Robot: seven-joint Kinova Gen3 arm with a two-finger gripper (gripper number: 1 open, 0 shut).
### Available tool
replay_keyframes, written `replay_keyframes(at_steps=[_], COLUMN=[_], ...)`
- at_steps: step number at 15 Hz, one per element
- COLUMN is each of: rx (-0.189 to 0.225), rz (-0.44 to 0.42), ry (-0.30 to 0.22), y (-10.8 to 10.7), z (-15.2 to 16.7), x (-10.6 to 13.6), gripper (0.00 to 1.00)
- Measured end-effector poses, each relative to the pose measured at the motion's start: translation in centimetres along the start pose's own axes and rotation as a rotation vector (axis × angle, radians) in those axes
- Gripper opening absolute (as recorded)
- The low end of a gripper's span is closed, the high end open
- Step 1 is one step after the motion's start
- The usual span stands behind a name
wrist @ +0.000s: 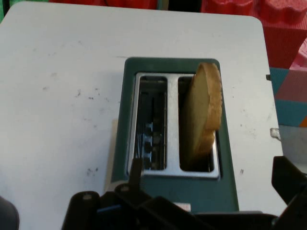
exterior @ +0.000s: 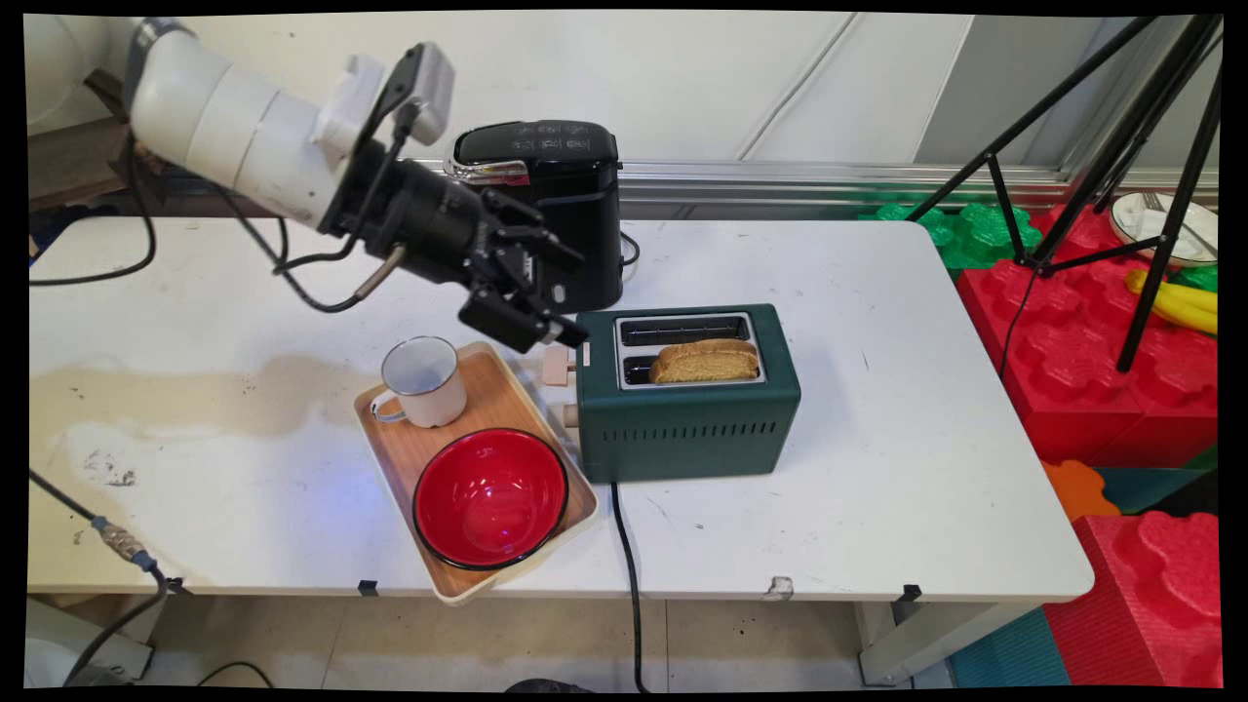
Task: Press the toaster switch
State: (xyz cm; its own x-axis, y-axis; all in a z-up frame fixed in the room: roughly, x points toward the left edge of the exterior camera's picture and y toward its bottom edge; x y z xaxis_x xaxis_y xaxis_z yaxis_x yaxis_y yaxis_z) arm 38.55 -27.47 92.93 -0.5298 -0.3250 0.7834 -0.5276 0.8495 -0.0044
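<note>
Hovering at the left end of the toaster (exterior: 687,405), centre frame in the main view, the hand (exterior: 546,327) hangs just above the pale lever knob (exterior: 557,366). Its fingers look spread fairly wide, nothing between them, and in the hand view only one finger (wrist: 135,173) rises into clear sight, so no grip on anything. Whether it touches the knob, I cannot tell. One slice of bread (exterior: 704,362) stands in the nearer slot, sticking well above the top; the far slot (exterior: 684,331) is bare. So the bread is in, and it sits high, not sunk down.

Left of the toaster and touching its lower corner is a wooden tray (exterior: 497,395) carrying an enamel mug (exterior: 423,380) and, lower in frame, a red bowl (exterior: 490,497). Behind the hand, toward the upper middle, a black coffee machine (exterior: 551,210) stands on the white table (exterior: 877,409).
</note>
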Motion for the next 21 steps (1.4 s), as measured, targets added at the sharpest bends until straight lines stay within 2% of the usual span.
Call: replay_keyframes(at_steps=[6, 13, 14, 21], rx=[0.009, 0.024, 0.024, 0.02], rz=[-0.02, -0.032, -0.031, -0.039], ry=[0.002, 0.008, 0.008, 0.007], y=[0.1, -0.1, -0.1, 0.0], z=[-1.2, -1.6, -1.6, -1.2], x=[-2.7, -4.6, -4.8, -5.6], gripper=[1.0, 1.0, 0.0, 0.0])
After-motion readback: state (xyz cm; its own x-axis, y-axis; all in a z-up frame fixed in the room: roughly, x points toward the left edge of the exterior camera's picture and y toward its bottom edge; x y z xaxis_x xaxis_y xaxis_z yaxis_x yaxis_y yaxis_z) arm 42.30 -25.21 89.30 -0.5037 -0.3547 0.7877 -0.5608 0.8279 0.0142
